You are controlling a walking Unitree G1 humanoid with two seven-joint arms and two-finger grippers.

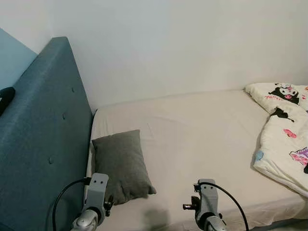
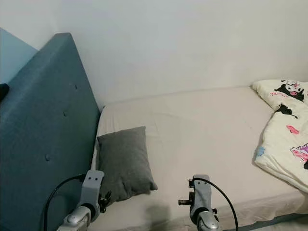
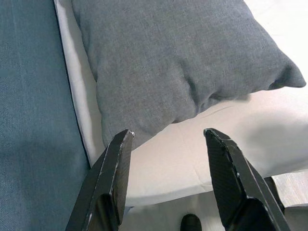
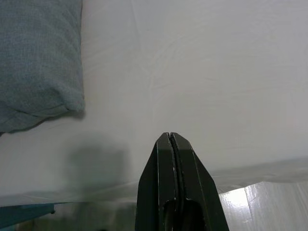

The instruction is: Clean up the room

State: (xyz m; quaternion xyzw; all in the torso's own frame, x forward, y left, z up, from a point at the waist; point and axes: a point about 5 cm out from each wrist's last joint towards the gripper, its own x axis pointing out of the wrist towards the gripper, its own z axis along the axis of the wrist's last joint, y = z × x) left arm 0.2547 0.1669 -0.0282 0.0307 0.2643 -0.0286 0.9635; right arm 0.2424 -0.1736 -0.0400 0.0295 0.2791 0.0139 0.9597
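Observation:
A grey pillow point(image 1: 121, 163) lies on the cream sheet of the bed point(image 1: 202, 130), close to the blue headboard point(image 1: 41, 139). A white quilt with cartoon prints point(image 1: 284, 134) is bunched at the bed's right side. My left gripper point(image 3: 168, 139) hovers open just above the pillow's point(image 3: 178, 62) near edge, nothing between its fingers point(image 3: 118, 163). My right gripper point(image 4: 170, 139) is shut and empty over the bare sheet near the bed's front edge, to the right of the pillow point(image 4: 38, 62). Both wrists point(image 1: 96, 192) point(image 1: 206, 197) show low in the eye views.
A white wall point(image 1: 183, 43) runs behind the bed. A dark object point(image 1: 6, 97) pokes out at the far left past the headboard. Pale floor point(image 4: 269, 197) shows below the mattress edge, and a dark shoe-like tip point(image 3: 191, 222) sits by the bed base.

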